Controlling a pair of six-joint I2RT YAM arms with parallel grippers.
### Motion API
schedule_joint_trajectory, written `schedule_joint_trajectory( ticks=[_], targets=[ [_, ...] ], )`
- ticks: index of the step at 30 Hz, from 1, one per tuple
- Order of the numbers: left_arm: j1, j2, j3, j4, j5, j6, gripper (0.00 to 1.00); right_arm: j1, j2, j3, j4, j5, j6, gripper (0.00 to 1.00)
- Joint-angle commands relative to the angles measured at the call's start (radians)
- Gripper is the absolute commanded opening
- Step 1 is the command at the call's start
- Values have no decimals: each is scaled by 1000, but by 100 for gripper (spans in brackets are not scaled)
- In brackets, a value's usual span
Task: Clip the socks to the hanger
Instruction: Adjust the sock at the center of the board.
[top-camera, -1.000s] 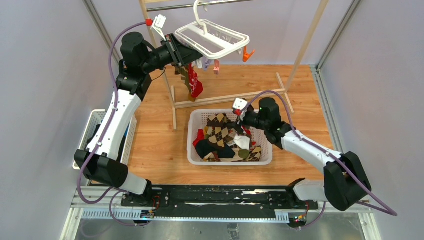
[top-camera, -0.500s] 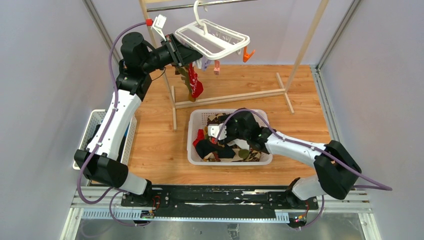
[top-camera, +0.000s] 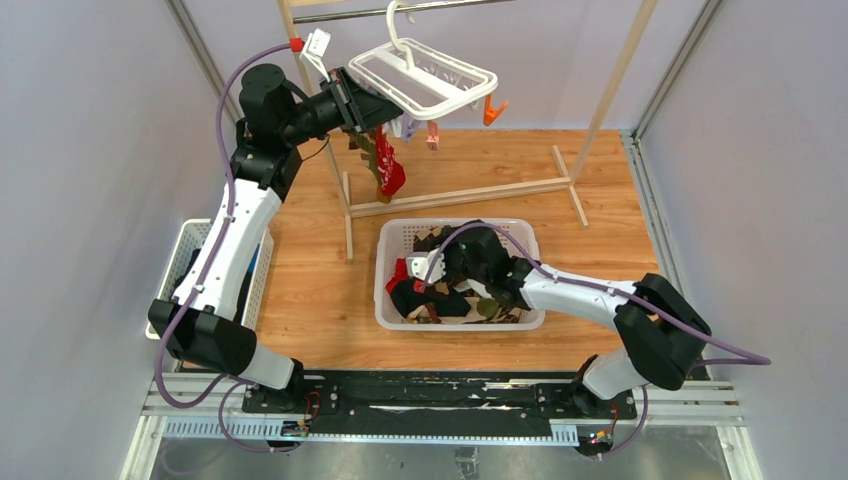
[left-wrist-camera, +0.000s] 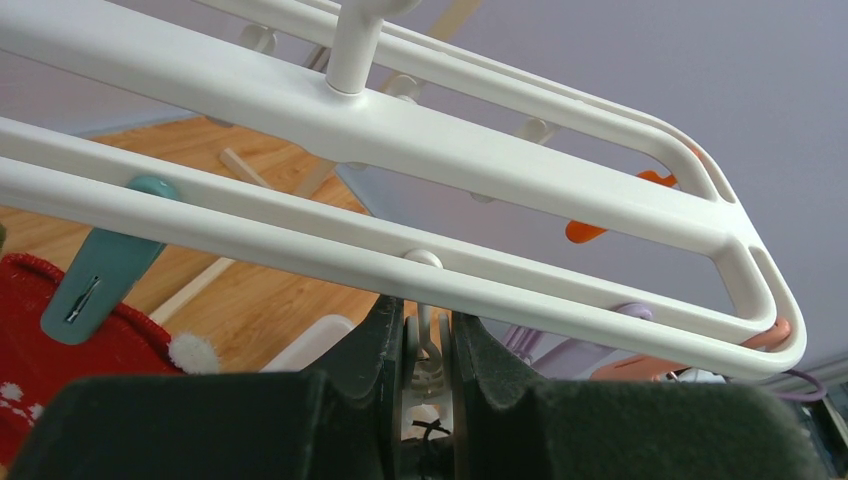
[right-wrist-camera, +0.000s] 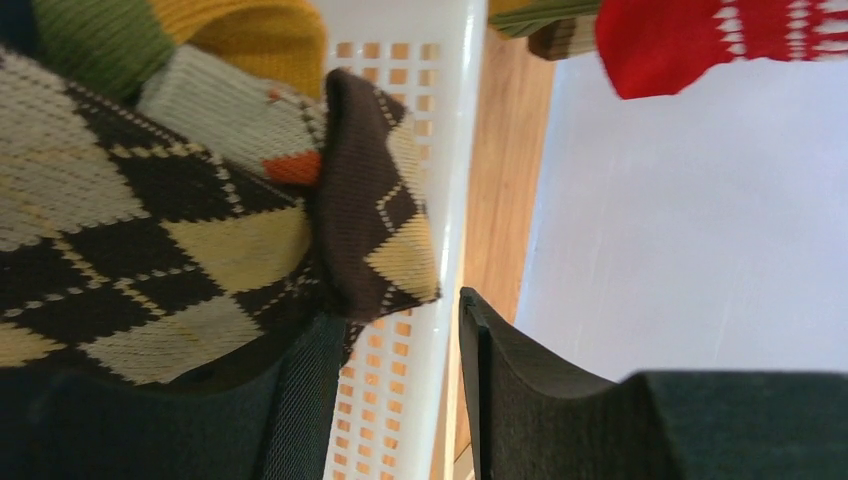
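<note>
Left arm: raised high, reaching far and right. Left end effector (left-wrist-camera: 428, 350): closed to a narrow gap on pale clip (left-wrist-camera: 425, 335) under hanger (left-wrist-camera: 500, 170).

Hanger: white double-rail oval, hooked on metal bar (top-camera: 340, 14), far centre; teal, orange and lilac clips dangling.

Red sock (top-camera: 390, 172): hanging below hanger's left end.

Basket (top-camera: 510, 222), white, on table (top-camera: 310, 260): remaining socks (top-camera: 420, 298) heaped inside.

Right arm: bent low, reaching left into basket. Right end effector (right-wrist-camera: 400, 310): open, gripping nothing, argyle sock (right-wrist-camera: 150, 240) against one finger, basket wall showing between fingers.

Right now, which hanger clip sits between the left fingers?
The pale clip midway under the near rail; the teal clip grips the red sock, the orange clip hangs farther off.
</note>
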Motion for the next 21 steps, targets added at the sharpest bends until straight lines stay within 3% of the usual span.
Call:
schedule_joint_trajectory(
  ticks=[1,11,17,21],
  targets=[
    [3,0,-8,-27,58,-7,0,16,27,66,-152,-31,-6,44],
    [9,0,-4,-40,61,-2,0,18,46,69,-102,-28,-11,41],
    [12,1,-2,-42,60,-1,0,18,80,102,-110,-56,18,1],
    [16,0,-2,-48,60,2,0,8,52,123,-129,-110,77,0]
  ],
)
